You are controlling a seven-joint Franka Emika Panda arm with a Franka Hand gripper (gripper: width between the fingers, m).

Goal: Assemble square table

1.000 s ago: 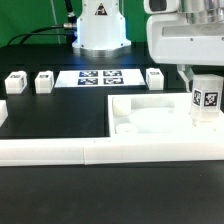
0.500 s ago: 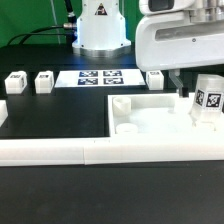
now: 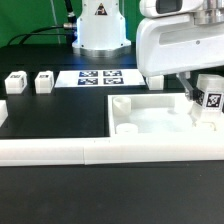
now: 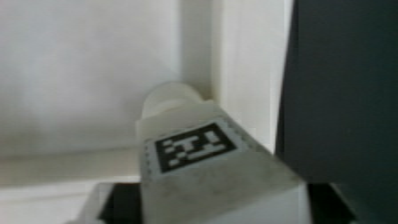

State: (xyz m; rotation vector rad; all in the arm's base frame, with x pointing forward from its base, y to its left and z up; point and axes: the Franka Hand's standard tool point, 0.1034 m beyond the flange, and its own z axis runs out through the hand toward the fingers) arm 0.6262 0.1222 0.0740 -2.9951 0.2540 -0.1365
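The square tabletop slab (image 3: 150, 122) lies flat behind the front wall, with round sockets at its corners. My gripper (image 3: 200, 96) is closing around a white table leg (image 3: 209, 98) with a black-and-white tag, slightly tilted over the slab's corner at the exterior view's right. In the wrist view the tagged leg (image 4: 205, 150) fills the space between the jaws, above the slab's surface (image 4: 71, 80) and raised rim (image 4: 249, 60). Two loose leg blocks (image 3: 15, 83) (image 3: 44, 81) stand at the exterior view's far left.
The long low white border wall (image 3: 90, 152) runs across the front. The marker board (image 3: 100, 77) lies behind the slab, in front of the robot base (image 3: 100, 30). Black table (image 4: 347, 80) lies past the slab's rim.
The hand has turned and now partly hides the leg block that stands behind the slab. The tagged leg has stayed over the right corner, tilting slightly.
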